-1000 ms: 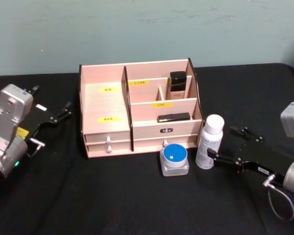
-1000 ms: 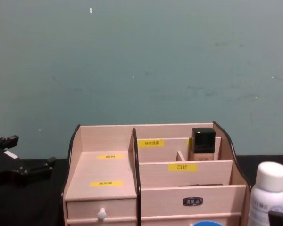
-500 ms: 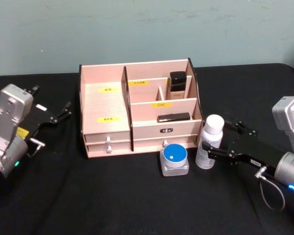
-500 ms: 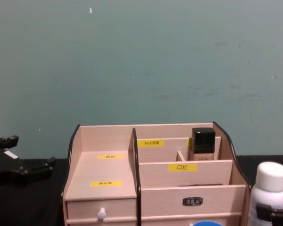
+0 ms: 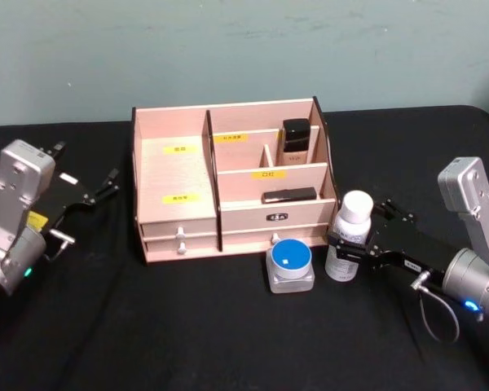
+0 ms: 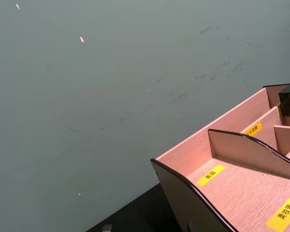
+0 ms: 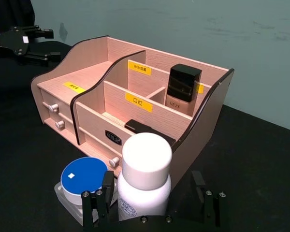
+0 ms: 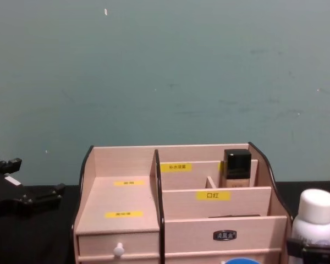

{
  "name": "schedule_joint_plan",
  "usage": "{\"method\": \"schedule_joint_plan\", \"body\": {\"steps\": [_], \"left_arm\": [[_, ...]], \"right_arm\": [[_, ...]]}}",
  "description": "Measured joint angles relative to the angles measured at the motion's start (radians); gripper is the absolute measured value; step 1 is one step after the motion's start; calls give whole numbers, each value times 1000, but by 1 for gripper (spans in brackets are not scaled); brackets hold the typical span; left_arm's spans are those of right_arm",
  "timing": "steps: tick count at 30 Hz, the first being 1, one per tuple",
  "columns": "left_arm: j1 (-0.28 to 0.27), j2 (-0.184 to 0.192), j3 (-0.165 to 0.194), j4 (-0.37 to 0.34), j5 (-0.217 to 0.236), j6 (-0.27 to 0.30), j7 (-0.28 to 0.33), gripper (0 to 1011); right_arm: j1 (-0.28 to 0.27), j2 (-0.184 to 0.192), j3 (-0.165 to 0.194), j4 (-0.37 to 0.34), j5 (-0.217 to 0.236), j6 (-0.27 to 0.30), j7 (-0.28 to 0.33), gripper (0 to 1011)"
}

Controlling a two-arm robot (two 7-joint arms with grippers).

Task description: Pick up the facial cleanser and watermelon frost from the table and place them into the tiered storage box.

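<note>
Facial cleanser [image 5: 354, 213] stood upright on the desk [image 5: 228, 326], just beside the tiered storage box [image 5: 175, 175]. Your right gripper [image 5: 349, 247] straddled it, fingers [image 7: 108, 191] open, seemingly unclamped, aligned for a square grip. Left gripper [image 5: 94, 191] sat parked at the left.

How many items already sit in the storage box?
2: a black-capped bottle in the rear right compartment of the tiered storage box, and a flat black item lying in the tier before it. Its drawers may hide more.
</note>
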Motion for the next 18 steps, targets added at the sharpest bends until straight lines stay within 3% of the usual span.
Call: {"method": "schedule_joint_plan", "body": {"steps": [4, 18], "left_arm": [[0, 0, 0, 0, 0, 0, 0, 1010], [0, 0, 0, 0, 0, 0, 0, 1009]], "right_arm": [[-1, 1, 0, -1, 1, 0, 0, 1003], [-2, 3, 2, -3, 3, 1, 0, 678]]}}
